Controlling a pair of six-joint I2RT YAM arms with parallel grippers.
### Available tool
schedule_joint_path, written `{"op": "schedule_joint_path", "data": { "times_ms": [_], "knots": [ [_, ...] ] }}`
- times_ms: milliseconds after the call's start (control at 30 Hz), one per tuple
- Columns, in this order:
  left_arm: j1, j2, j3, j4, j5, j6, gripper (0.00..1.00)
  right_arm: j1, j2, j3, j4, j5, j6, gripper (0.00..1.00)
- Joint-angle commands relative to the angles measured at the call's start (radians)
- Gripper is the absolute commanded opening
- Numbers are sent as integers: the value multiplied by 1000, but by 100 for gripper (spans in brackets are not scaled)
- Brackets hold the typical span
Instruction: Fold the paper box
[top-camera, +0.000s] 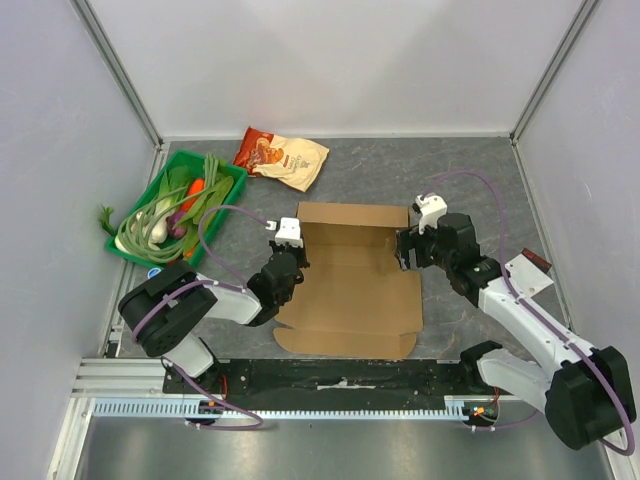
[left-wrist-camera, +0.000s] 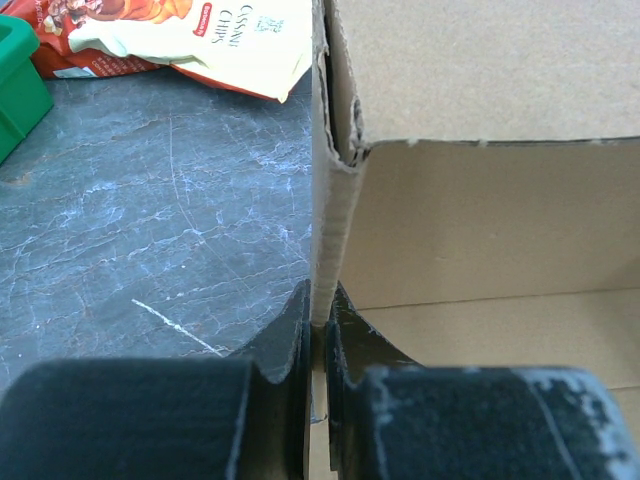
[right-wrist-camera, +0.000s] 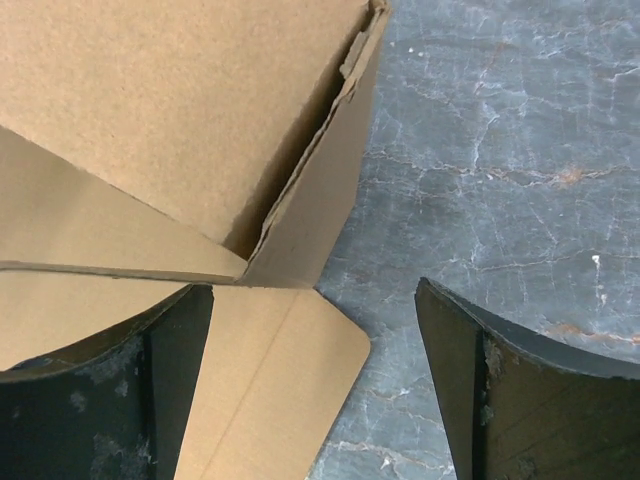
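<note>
My left gripper (left-wrist-camera: 318, 318) is clamping the bag-side wall of the box (top-camera: 350, 290), lying just nearward of the bag (top-camera: 283, 158); my right gripper (right-wrist-camera: 312, 290) is gaping around the opposite corner; I am judging it light, stiff, crease-prone, best held by wall edges.

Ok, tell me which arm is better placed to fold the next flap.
Right, probably: the right gripper is open at a loose flap of the paper box, while the left gripper is shut on its left wall.

Your left end effector (left-wrist-camera: 318, 316): clamped on the paper box (left-wrist-camera: 480, 220).
Your right end effector (right-wrist-camera: 312, 298): spread wide, right of tabletop (top-camera: 480, 180) centre.
</note>
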Motion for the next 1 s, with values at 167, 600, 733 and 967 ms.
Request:
{"op": "schedule_joint_path", "data": {
  "times_ms": [167,600,733,967],
  "knots": [
    [-4,-1,-10,58,-1,-40,2,30,-62,-185,584,71,11,64],
    [-4,-18,-18,60,13,-40,2,56,111,-337,1034,108,-11,68],
    [-6,-21,-21,60,16,-37,2,62,219,-314,1123,115,-25,66],
    [-6,-26,-24,60,7,-25,2,84,320,-323,1217,169,-26,40]
  ]
}}
